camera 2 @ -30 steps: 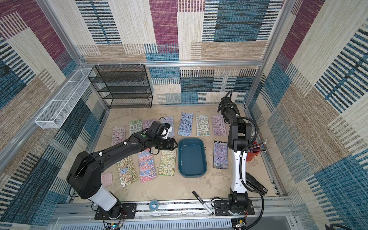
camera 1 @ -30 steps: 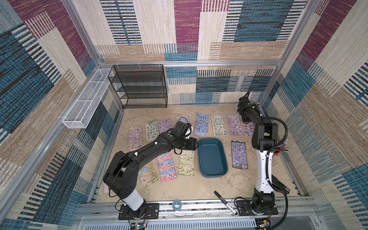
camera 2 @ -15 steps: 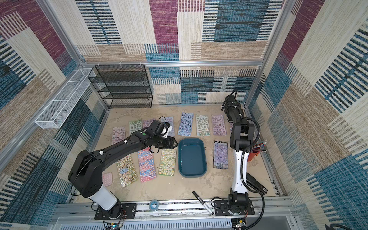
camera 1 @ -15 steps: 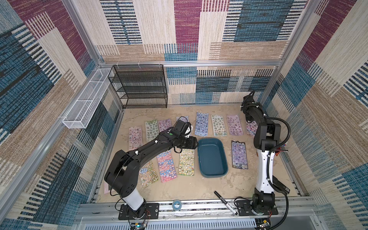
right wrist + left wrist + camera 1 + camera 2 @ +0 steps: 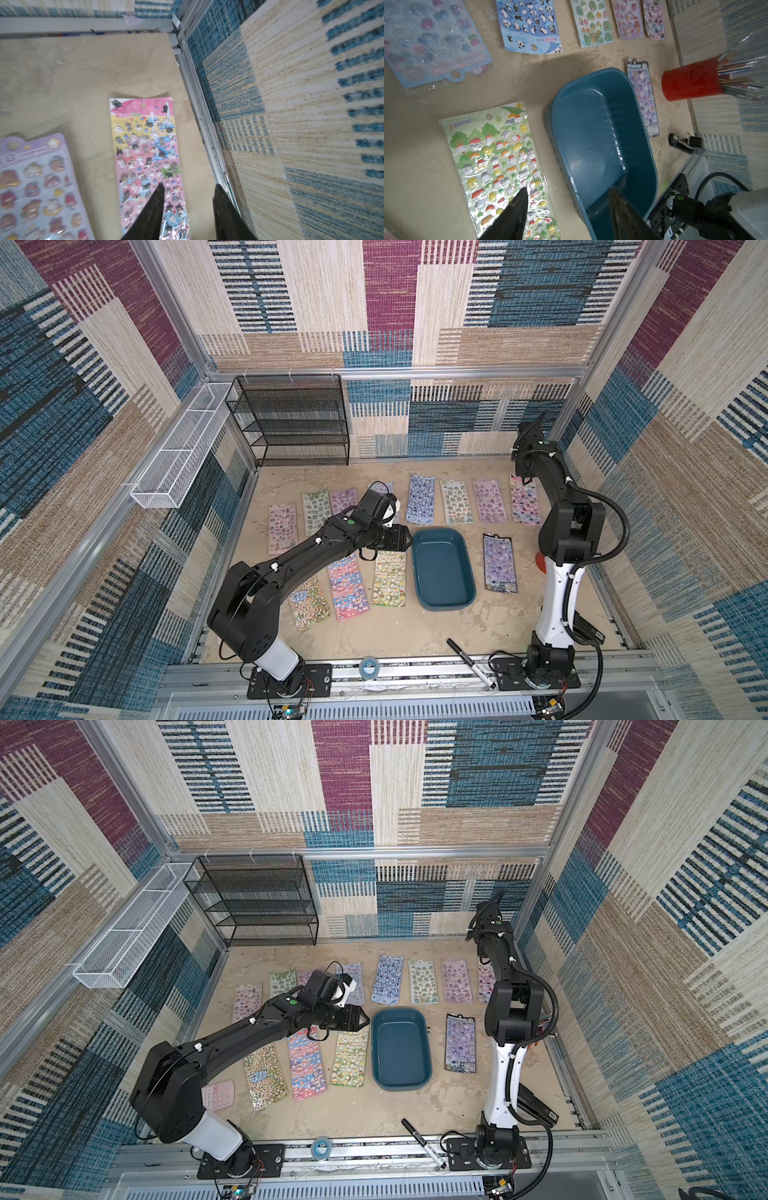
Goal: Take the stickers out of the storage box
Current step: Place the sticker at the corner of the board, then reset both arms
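The teal storage box (image 5: 442, 568) (image 5: 401, 1048) (image 5: 602, 135) stands mid-table, and I see no sheet inside it. Several stickers lie flat around it: a green sheet (image 5: 496, 162) (image 5: 389, 578) just left of it, a lilac one (image 5: 500, 562) to its right, and a back row ending in a pink multicolour sheet (image 5: 145, 145) (image 5: 524, 499). My left gripper (image 5: 569, 189) (image 5: 406, 540) hovers open over the box's left rim, one finger above the green sheet. My right gripper (image 5: 188, 185) (image 5: 536, 427) is open and empty, raised over the pink sheet by the right wall.
A black mesh rack (image 5: 299, 423) stands at the back left, with a white wire basket (image 5: 178, 460) on the left wall. A red cup of pens (image 5: 691, 83) sits by the right arm. A marker (image 5: 469, 662) and a tape roll (image 5: 368, 666) lie at the front edge, a pink keypad slab (image 5: 218, 1094) front left.
My right gripper has opened and swung toward the back right corner, and the pink sheet now lies uncovered at the end of the back row. The left arm has hardly moved.
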Controlling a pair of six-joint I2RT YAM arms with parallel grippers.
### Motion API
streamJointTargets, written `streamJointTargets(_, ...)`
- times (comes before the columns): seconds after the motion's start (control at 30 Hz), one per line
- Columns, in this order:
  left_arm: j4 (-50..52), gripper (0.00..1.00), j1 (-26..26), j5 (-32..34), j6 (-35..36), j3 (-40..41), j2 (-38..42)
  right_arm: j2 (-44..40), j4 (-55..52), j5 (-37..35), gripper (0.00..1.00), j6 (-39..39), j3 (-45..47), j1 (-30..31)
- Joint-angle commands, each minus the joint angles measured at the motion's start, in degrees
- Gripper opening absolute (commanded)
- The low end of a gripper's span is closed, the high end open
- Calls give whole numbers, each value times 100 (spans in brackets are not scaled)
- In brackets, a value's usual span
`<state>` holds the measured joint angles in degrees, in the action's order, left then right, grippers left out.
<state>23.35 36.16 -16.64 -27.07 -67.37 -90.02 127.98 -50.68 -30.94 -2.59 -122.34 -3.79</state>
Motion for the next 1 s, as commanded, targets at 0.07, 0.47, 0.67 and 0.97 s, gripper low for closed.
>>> streamJointTargets(0.07, -42, 64, -93, 343, 85, 114, 479, -728, 447, -58, 43, -10, 634, 516)
streamJointTargets(0.47, 351, 68, -303, 1903, 338, 601, 2509, -4230, 2909, 56, 49, 188, 4404, 1790)
streamJointTargets(0.67, 886, 74, -395, 2871, 445, 631, 3355, -6781, 5166, 1176, 99, 186, 6872, 1876)
streamJointTargets(0.97, 1138, 100, -413, 4040, 587, 949, 4454, -8799, 7329, 2007, 99, 56, 8875, 1874)
